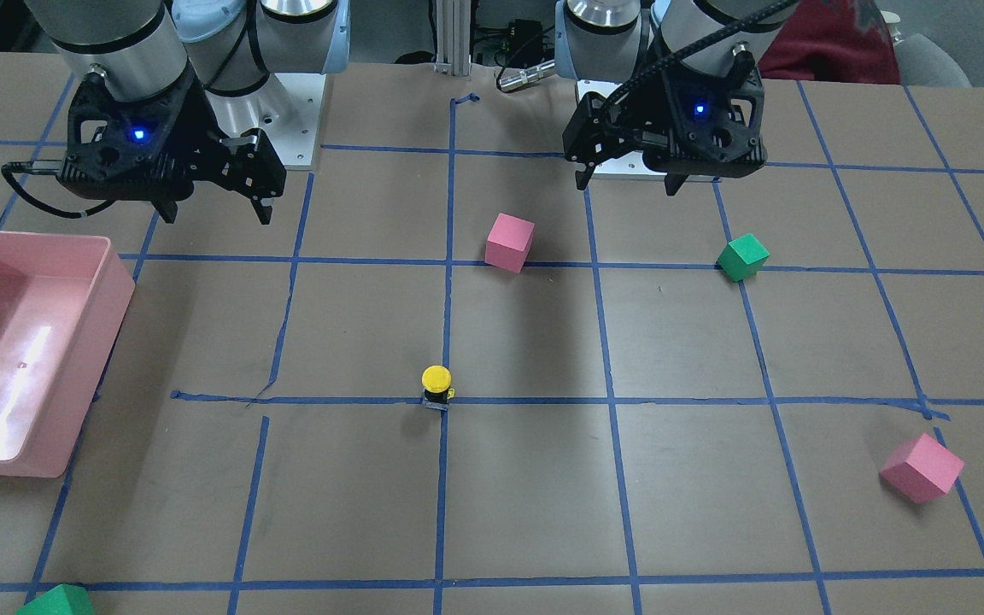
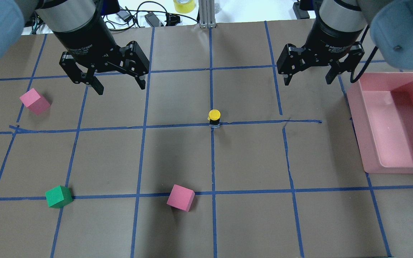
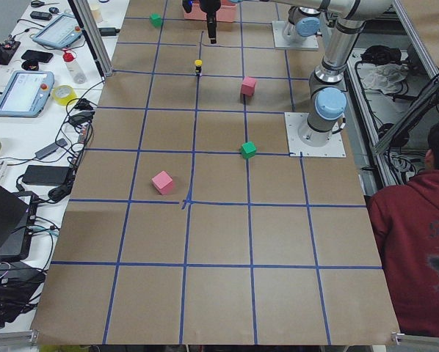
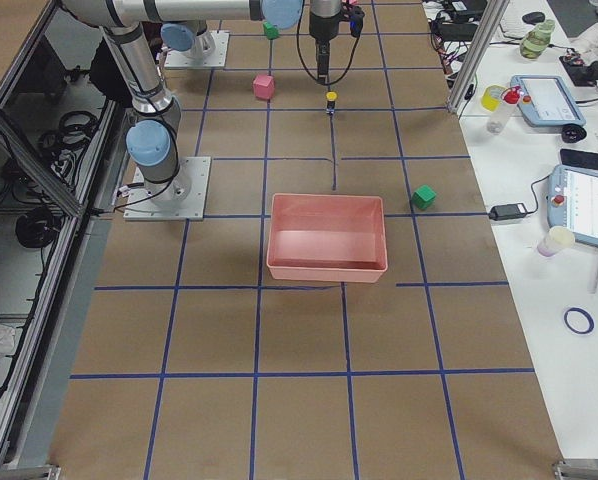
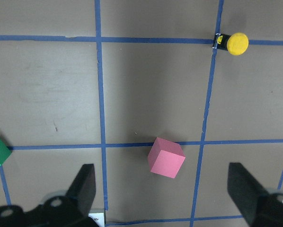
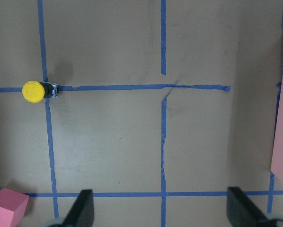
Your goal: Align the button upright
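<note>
The button [image 2: 214, 117] stands upright at the crossing of two blue tape lines in the middle of the table, yellow cap on top, black body and base below. It also shows in the front view [image 1: 436, 386], the left wrist view [image 5: 234, 42] and the right wrist view [image 6: 36, 91]. My left gripper [image 2: 120, 87] hangs open and empty above the table, to the left of the button and apart from it. My right gripper [image 2: 307, 81] hangs open and empty to the button's right, also apart from it.
A pink bin [image 2: 357, 107] sits at the right edge of the table. Two pink cubes [image 2: 34, 101] [image 2: 180, 197] and a green cube [image 2: 58, 196] lie on the left half. Another green cube [image 1: 56, 602] lies at the far edge.
</note>
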Motion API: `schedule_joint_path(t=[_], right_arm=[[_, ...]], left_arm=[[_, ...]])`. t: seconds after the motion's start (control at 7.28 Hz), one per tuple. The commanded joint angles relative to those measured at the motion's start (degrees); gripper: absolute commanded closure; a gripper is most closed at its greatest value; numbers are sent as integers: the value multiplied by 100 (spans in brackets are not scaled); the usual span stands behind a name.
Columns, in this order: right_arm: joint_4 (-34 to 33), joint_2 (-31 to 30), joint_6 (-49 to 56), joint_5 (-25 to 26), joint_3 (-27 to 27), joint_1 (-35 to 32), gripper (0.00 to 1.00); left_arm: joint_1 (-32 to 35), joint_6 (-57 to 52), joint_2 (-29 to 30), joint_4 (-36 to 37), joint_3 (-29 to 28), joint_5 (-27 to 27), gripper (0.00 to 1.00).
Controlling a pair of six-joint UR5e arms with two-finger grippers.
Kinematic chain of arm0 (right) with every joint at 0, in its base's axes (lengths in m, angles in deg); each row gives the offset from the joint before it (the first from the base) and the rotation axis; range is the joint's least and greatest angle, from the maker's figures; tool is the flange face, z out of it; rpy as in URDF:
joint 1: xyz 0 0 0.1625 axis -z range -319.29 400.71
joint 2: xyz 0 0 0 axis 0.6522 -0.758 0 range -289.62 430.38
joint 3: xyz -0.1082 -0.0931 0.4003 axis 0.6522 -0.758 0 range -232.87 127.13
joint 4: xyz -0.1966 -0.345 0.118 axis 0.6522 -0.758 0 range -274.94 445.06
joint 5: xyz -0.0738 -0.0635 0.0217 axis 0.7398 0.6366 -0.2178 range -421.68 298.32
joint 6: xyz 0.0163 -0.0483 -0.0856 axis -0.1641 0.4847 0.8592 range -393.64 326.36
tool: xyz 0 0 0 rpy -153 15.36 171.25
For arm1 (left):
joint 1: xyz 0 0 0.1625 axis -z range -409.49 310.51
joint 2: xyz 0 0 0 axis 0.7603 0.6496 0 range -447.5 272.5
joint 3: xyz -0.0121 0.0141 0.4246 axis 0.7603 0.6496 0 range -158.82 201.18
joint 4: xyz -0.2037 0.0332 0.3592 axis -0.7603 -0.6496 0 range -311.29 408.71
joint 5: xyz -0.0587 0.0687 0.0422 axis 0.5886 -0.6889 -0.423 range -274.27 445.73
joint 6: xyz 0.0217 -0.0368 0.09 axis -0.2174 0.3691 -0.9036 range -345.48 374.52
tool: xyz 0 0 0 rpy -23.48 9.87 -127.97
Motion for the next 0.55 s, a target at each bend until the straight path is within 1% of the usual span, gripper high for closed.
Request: schedule_joint_path(t=[0.0, 0.14, 0.41], right_arm=[[-2, 0, 0, -2, 8, -2, 0], [7, 0, 0, 6, -1, -2, 0], [7, 0, 0, 15, 8, -2, 0]], left_arm=[[-139, -46, -117, 388, 15, -311, 0], [-122, -47, -222, 460, 137, -522, 0], [-157, -47, -310, 759, 322, -516, 0]])
